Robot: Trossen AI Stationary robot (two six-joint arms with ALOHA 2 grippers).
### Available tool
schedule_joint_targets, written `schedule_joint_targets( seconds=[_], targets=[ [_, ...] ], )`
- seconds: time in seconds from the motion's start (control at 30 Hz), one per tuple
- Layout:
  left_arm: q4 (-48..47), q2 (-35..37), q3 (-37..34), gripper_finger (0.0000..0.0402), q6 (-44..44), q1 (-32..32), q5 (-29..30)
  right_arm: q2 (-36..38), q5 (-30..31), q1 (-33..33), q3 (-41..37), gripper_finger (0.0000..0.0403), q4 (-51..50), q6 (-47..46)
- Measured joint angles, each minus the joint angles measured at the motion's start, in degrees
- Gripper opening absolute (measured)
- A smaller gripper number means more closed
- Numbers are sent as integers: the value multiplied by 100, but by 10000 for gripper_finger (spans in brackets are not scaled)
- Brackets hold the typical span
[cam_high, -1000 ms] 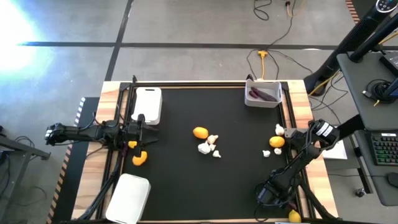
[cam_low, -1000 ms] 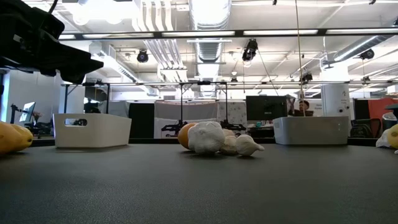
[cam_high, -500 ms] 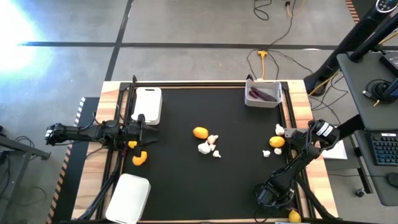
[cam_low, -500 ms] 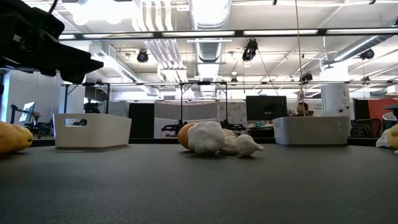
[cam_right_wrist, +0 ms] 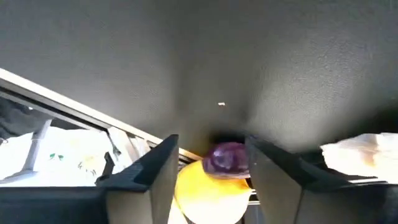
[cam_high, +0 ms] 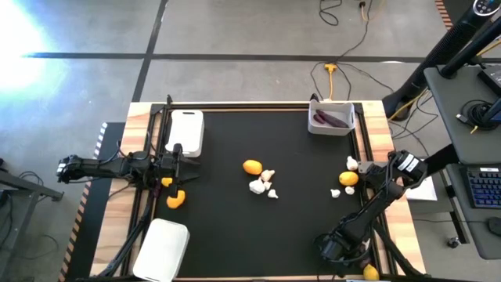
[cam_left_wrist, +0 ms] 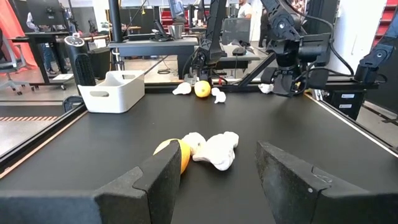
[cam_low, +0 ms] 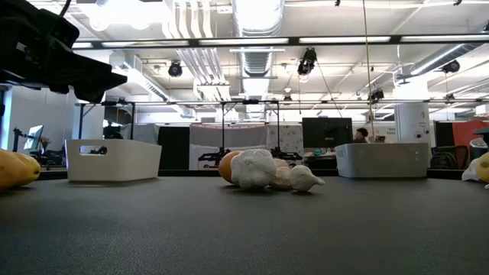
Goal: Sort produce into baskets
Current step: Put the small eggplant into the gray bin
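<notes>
Your produce is scattered: a lemon (cam_high: 252, 166) and whitish lumpy pieces (cam_high: 263, 184) lie mid-mat, another lemon (cam_high: 348, 178) with whitish bits sits near the right edge, and two yellow fruits rest beside the left gripper (cam_high: 174, 168). Purple pieces (cam_high: 331, 119) already lie in the far right basket (cam_high: 332, 117); the other baskets (cam_high: 185, 131) (cam_high: 163, 247) stand along the left side.

Your right gripper (cam_high: 335, 249) is at the near right edge, and since a second ago it has crept slightly inward, away from the lemon (cam_high: 371, 272) lying off the mat. In its wrist view the fingers (cam_right_wrist: 152, 177) stand apart around a small purple piece (cam_right_wrist: 226, 157) in front of that lemon; whether they pinch it, you cannot tell.

Your left gripper has not moved, fingers (cam_left_wrist: 163, 176) spread and empty.
</notes>
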State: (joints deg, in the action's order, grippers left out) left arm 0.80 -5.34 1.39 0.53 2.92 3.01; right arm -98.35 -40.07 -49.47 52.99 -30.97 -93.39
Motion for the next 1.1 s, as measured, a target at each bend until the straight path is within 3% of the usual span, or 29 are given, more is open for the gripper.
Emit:
schedule_joint_targets(
  seconds=[0.27,0.57,0.83,1.1],
  targets=[
    [0,0,0,190,1,2,0,0,-214,-390,101,246,-32,-273],
    [0,0,0,190,1,0,2,0,-118,-670,83,266,-26,-477],
    [0,0,0,190,0,0,1,-2,483,-722,-1,227,-74,-558],
    [0,0,0,190,-1,2,0,-2,304,-713,-1,153,-102,-555]
  ],
)
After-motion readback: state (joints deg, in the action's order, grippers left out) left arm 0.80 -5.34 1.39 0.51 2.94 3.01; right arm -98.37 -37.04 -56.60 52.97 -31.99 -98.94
